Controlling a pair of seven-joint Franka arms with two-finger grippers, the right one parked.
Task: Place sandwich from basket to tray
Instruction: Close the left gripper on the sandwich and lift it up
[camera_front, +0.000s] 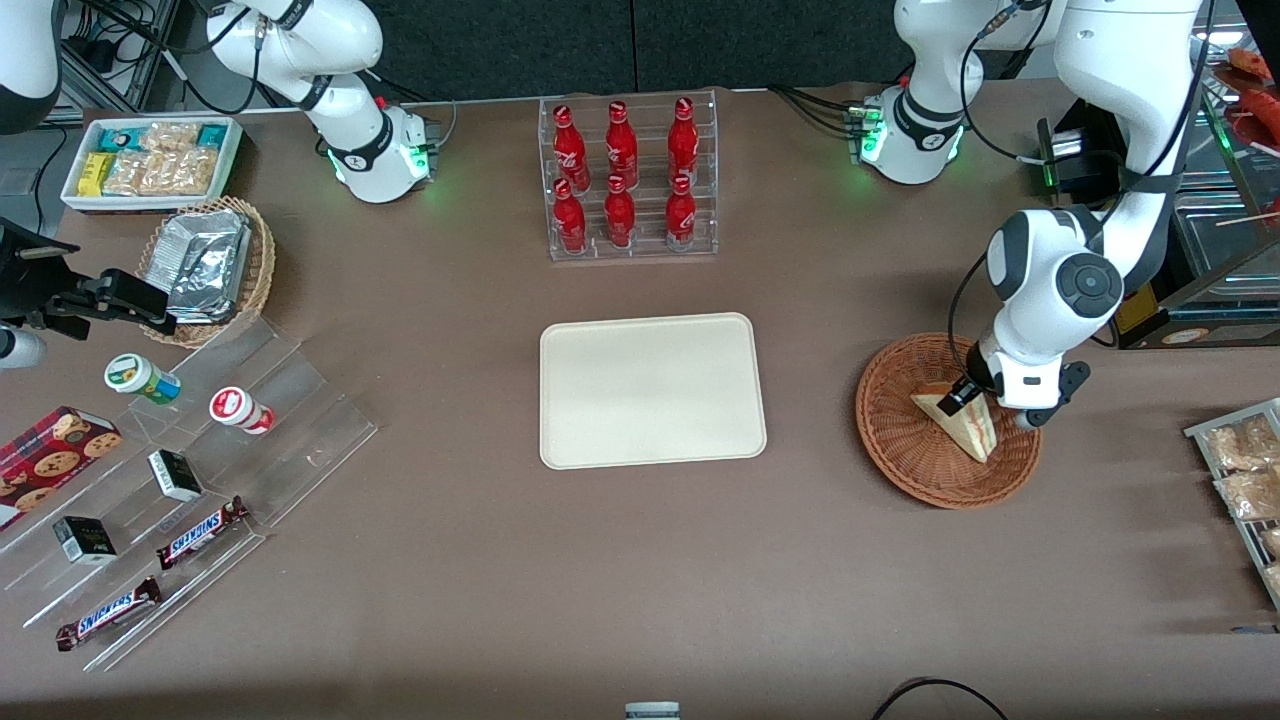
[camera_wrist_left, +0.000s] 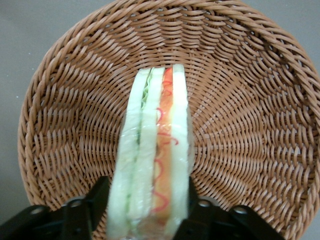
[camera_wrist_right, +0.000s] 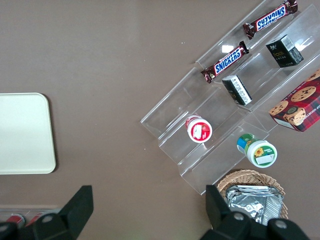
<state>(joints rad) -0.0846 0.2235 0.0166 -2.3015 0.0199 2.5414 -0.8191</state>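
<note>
The sandwich (camera_front: 962, 424), a white-bread wedge with orange and green layers, stands on edge in the reddish-brown wicker basket (camera_front: 890, 445) toward the working arm's end of the table. My gripper (camera_front: 966, 396) is down in the basket, shut on the sandwich at the end farther from the front camera. In the left wrist view the black fingers (camera_wrist_left: 96, 195) press both bread faces of the sandwich (camera_wrist_left: 155, 150), with the basket (camera_wrist_left: 250, 100) weave beneath. The cream tray (camera_front: 650, 390) lies flat at the table's middle, beside the basket, with nothing on it; its corner also shows in the right wrist view (camera_wrist_right: 22, 132).
A clear rack of red bottles (camera_front: 628, 180) stands farther from the camera than the tray. Toward the parked arm's end are a tan basket of foil packets (camera_front: 205, 265), a white snack bin (camera_front: 150, 160) and an acrylic stand of snacks (camera_front: 190, 470). A wire rack of packets (camera_front: 1245, 470) sits beside the basket.
</note>
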